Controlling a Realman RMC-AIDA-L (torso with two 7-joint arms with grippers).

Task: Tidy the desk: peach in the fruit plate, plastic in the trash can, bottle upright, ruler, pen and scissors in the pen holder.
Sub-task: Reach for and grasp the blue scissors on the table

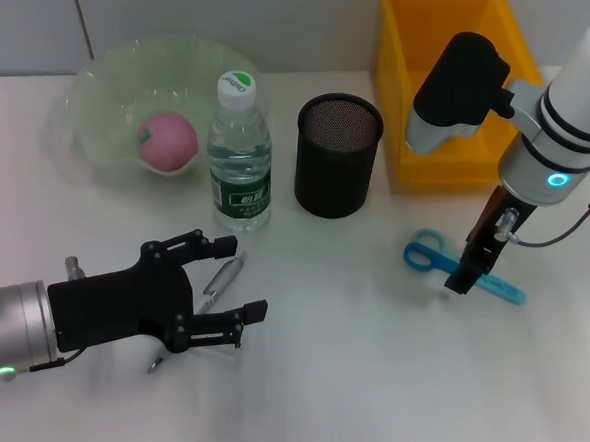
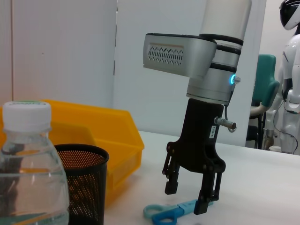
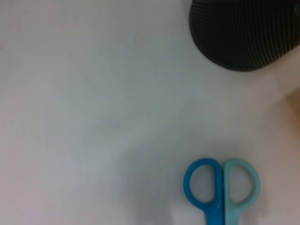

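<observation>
The blue scissors (image 1: 460, 267) lie flat on the white desk right of the black mesh pen holder (image 1: 337, 154). My right gripper (image 1: 469, 272) hangs straight down over their blades; in the left wrist view the right gripper (image 2: 190, 199) is open, with one finger on each side of the scissors (image 2: 169, 213). The scissors' handles also show in the right wrist view (image 3: 220, 187). My left gripper (image 1: 244, 276) is open, low at the front left, with a silver pen (image 1: 221, 279) lying between its fingers. The bottle (image 1: 241, 158) stands upright. The peach (image 1: 168, 140) lies in the clear fruit plate (image 1: 102, 99). No ruler or plastic is in view.
A yellow bin (image 1: 454, 80) stands at the back right, behind the pen holder and under the right arm's elbow. The bottle stands close to the left of the pen holder.
</observation>
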